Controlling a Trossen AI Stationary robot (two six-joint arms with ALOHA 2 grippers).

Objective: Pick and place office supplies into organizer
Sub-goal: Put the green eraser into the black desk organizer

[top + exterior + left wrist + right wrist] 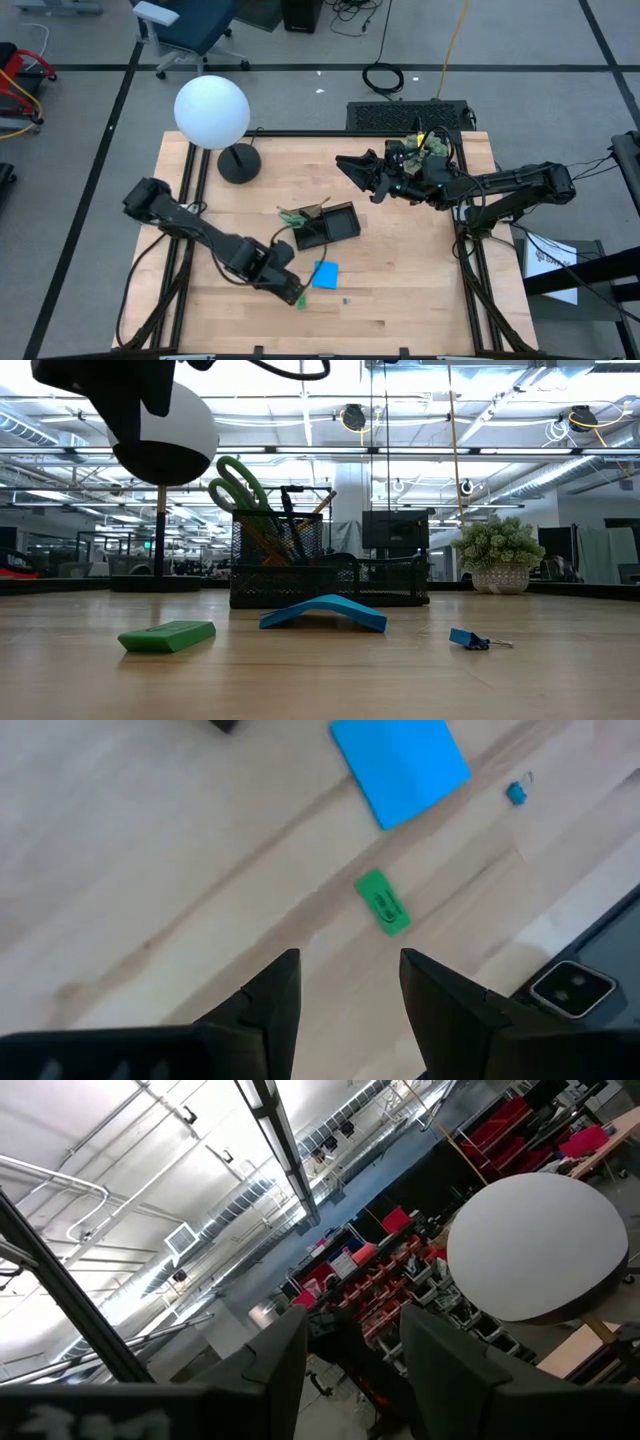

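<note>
A small green block lies flat on the wooden table near its front edge, also seen in the low view. My left gripper hangs open above it, pointing steeply down, with the block just ahead of the fingertips. The blue note pad lies beside it, bowed up in the middle. The black mesh organizer at mid-table holds green-handled scissors, pens and pencils. My right gripper waits open, raised over the back middle of the table.
A tiny blue clip lies near the front edge, to the right of the pad. A lamp with a white globe and round black base stands at the far left. A fuzzy green plant sits at the far right.
</note>
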